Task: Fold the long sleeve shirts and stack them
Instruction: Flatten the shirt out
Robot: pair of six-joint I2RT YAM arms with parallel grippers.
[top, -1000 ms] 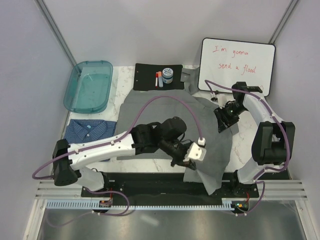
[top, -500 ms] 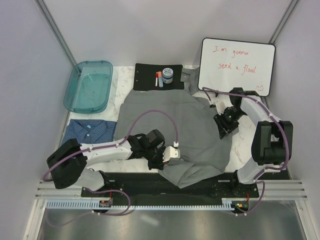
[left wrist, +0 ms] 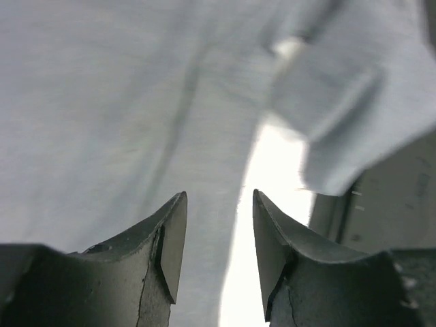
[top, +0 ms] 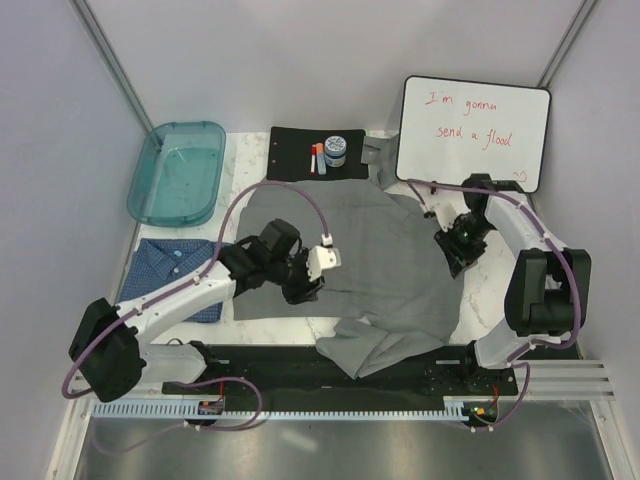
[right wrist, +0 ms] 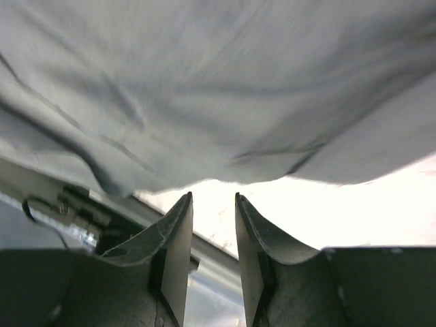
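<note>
The grey long sleeve shirt point(top: 375, 240) lies spread over the middle of the table, and a rumpled part point(top: 375, 345) hangs over the near edge. The blue patterned shirt point(top: 170, 265) lies folded at the left. My left gripper point(top: 302, 287) hovers over the grey shirt's near-left edge, open and holding nothing. In the left wrist view the left gripper point(left wrist: 218, 197) is over the edge of the grey cloth point(left wrist: 122, 102), with a sleeve end point(left wrist: 334, 116) ahead. My right gripper point(top: 455, 255) is at the shirt's right edge. In the right wrist view the right gripper point(right wrist: 213, 197) is open a little, just short of the grey cloth point(right wrist: 218, 88).
A teal tray point(top: 180, 172) stands at the back left. A black mat point(top: 290, 155) with a jar point(top: 335, 150) and markers sits at the back. A whiteboard point(top: 472, 130) leans at the back right. A black rail point(top: 270, 365) runs along the near edge.
My left gripper let go of the grey shirt, opened and drew back to the left and away from the near edge. The dragged shirt part now lies bunched at the front. My right gripper narrowed slightly.
</note>
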